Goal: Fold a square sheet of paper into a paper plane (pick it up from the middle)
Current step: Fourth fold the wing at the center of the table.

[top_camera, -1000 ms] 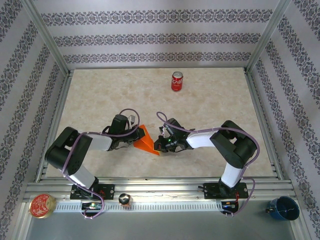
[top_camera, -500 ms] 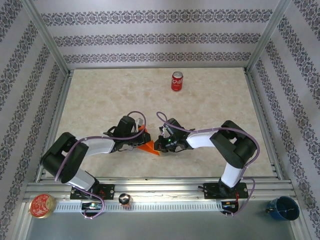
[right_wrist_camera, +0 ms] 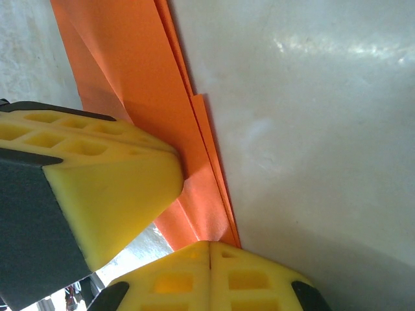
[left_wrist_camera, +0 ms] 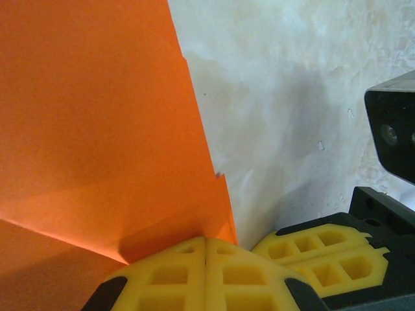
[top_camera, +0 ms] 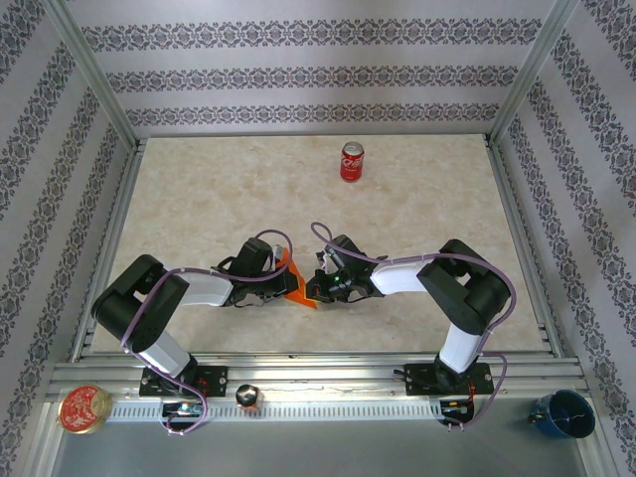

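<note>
Folded orange paper [top_camera: 298, 289] lies flat on the table [top_camera: 199, 199], well apart from the red soda can [top_camera: 352, 161], on the side of the can toward the arm bases and a little to its left. In the top view only a narrow wedge of the paper shows between the two grippers.

Left gripper [left_wrist_camera: 206, 245]: jaws together, yellow pads meeting along a closed seam. The tips sit at the paper's near corner, where a crease line and the layered right edge run in under them. Cannot tell whether any paper is caught between the pads or only pressed beneath them.

Right gripper [right_wrist_camera: 209, 247]: jaws together, pads flush. The tips touch the pointed end of the paper; stacked layer edges show just beside them. Again, a pinch cannot be told from a press.

The two grippers are nearly tip to tip, left on the paper's left side, right on its right, both on the base side of the can.
</note>
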You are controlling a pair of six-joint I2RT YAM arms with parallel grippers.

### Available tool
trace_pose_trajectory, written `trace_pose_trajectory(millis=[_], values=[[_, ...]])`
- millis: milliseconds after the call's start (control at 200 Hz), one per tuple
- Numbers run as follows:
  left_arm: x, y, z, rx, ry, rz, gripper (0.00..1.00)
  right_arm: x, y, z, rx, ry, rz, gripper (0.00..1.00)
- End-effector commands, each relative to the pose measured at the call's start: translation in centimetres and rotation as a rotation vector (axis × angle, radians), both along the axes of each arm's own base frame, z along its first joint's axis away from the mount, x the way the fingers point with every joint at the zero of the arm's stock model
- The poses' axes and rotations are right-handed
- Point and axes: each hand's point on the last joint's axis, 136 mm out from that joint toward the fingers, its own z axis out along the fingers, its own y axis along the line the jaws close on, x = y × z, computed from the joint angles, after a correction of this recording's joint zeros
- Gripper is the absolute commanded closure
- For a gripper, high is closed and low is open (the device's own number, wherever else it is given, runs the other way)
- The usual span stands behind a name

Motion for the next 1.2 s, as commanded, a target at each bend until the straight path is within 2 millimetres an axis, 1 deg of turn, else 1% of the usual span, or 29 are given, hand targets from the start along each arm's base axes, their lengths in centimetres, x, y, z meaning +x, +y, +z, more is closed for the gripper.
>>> trace_pose_trajectory(millis=[0, 115, 260, 370, 525, 784, 964, 1059, 1194], values=[[-0.2, 3.0, -2.5, 0.126, 0.027, 0.063, 1.00, -3.4, -3.3, -5.1, -0.194, 0.134, 0.005, 1.00], [0.2, 4.0, -2.2, 0.118, 0.021, 0.078, 1.00, -3.5, -3.5, -5.2, -0.200, 0.138, 0.007, 1.00], [1.1, 4.4, -1.4, 0.063, -0.021, 0.070, 1.00, -3.6, -3.5, -5.3, -0.203, 0.140, 0.009, 1.00], [1.6, 5.0, -1.3, 0.043, -0.023, 0.082, 1.00, -3.7, -3.4, -5.3, -0.204, 0.143, 0.012, 1.00], [2.3, 6.9, -1.6, 0.057, -0.005, 0.131, 1.00, -3.6, -3.5, -5.3, -0.205, 0.140, 0.009, 1.00], [3.8, 9.2, -1.7, 0.089, 0.011, 0.167, 1.00, -3.7, -3.5, -5.3, -0.209, 0.142, 0.016, 1.00], [5.1, 10.7, -1.5, 0.078, 0.011, 0.214, 1.00, -3.8, -3.6, -5.3, -0.209, 0.141, 0.019, 1.00], [5.9, 10.9, -1.1, 0.053, 0.008, 0.229, 1.00, -3.7, -3.5, -5.2, -0.207, 0.139, 0.019, 1.00], [6.9, 10.7, 0.4, 0.037, -0.021, 0.233, 1.00, -3.5, -3.3, -5.0, -0.201, 0.135, 0.021, 1.00]])
